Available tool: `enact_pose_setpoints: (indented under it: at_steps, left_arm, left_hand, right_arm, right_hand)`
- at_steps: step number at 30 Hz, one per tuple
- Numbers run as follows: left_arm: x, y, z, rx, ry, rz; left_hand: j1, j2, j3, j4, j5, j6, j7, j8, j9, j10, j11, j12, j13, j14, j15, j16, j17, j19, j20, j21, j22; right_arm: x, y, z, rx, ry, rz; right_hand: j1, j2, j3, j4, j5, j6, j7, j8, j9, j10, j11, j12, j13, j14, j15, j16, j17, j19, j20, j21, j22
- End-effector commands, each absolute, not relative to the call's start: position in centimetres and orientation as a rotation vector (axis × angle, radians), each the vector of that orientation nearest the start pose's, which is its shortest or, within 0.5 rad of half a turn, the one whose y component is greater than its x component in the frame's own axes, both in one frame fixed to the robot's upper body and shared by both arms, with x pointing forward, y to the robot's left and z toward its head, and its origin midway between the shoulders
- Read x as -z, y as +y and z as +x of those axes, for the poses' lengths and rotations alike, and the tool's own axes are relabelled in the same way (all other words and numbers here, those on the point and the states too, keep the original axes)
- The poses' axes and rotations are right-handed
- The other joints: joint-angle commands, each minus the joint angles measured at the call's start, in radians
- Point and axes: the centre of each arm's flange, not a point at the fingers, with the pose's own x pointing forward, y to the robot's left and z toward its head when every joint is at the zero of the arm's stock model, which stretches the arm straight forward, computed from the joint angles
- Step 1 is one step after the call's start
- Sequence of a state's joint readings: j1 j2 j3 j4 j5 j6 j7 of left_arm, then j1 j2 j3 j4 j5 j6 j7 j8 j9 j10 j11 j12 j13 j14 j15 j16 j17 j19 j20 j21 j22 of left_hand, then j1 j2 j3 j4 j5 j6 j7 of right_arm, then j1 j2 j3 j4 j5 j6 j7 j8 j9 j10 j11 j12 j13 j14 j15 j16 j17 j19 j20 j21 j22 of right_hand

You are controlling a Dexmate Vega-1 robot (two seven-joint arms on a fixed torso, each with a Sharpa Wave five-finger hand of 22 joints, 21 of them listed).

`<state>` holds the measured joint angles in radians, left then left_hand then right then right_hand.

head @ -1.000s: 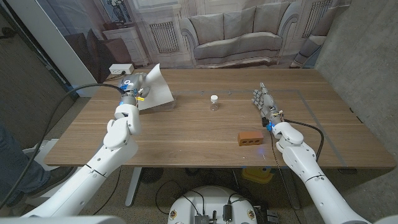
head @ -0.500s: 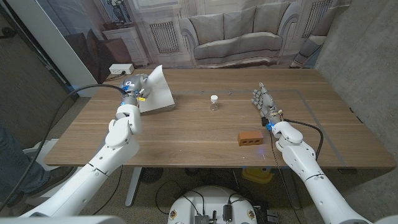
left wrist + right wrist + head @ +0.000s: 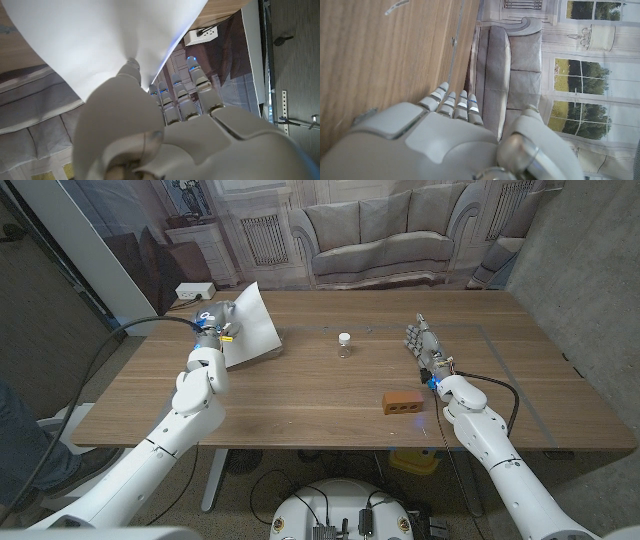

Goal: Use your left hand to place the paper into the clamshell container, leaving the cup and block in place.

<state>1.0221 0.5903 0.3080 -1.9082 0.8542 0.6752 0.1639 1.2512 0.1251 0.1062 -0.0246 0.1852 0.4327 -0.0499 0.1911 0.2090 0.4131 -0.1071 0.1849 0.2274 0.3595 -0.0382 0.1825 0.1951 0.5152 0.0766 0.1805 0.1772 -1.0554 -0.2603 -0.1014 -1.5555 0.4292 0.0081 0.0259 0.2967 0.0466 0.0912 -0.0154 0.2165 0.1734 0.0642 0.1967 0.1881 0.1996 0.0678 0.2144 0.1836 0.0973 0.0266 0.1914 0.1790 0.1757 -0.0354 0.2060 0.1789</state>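
Note:
My left hand [image 3: 208,323] is at the table's far left and has its thumb against a white sheet of paper [image 3: 252,325]. The thumb against the paper [image 3: 110,45] is plain in the left wrist view, beside my left hand [image 3: 165,125]. The sheet stands tilted with its lower edge at the tabletop and hides what lies behind it, so I cannot make out a clamshell container. A small clear cup [image 3: 344,344] stands mid-table. A red-brown block [image 3: 403,401] lies to the right front. My right hand [image 3: 424,345] stands on its edge beyond the block, fingers straight, holding nothing.
The wooden table [image 3: 330,395] has bare room in the middle and front. A white power strip [image 3: 194,290] sits behind the table's far left corner. A thin line [image 3: 510,370] marks the tabletop by my right arm. A sofa backdrop hangs behind.
The paper at my left hand has tilted slightly, its lower edge shifting a little on the table. The cup, the block and my right hand have not moved.

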Motion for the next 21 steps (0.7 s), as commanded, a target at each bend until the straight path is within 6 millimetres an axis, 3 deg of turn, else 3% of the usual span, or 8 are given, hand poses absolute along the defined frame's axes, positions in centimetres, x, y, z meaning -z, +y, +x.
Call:
enact_pose_setpoints:
  at_steps: [1, 21]
  left_arm:
    - [-2.3, 32.3, 57.4, -0.694, -0.362, 1.238]
    - [-1.5, 31.7, 58.9, -0.664, -0.336, 1.210]
  left_hand:
    - [0.002, 0.001, 0.004, 0.004, 0.003, -0.008, 0.003, 0.000, -0.001, -0.010, 0.001, 0.007, -0.001, -0.004, -0.040, 0.004, 0.003, -0.004, 0.003, 0.003, 0.000]
    - [-0.001, 0.002, 0.005, 0.003, 0.002, -0.031, 0.012, 0.001, -0.003, -0.033, 0.002, 0.007, -0.004, -0.012, -0.041, 0.006, 0.002, -0.012, 0.000, 0.008, -0.001]
  right_arm:
    - [6.7, -26.2, 62.4, -0.155, -0.472, 0.139]
    - [6.8, -26.3, 62.5, -0.158, -0.471, 0.144]
  right_hand:
    - [0.004, 0.002, 0.003, -0.008, -0.003, 0.008, -0.005, 0.001, 0.003, 0.000, -0.003, -0.001, 0.004, 0.006, 0.004, -0.005, 0.005, 0.008, -0.005, -0.005, 0.005]
    - [0.003, 0.003, 0.002, -0.009, -0.003, 0.008, -0.004, 0.001, 0.003, 0.000, -0.002, -0.001, 0.004, 0.006, 0.003, -0.005, 0.005, 0.008, -0.005, -0.005, 0.005]
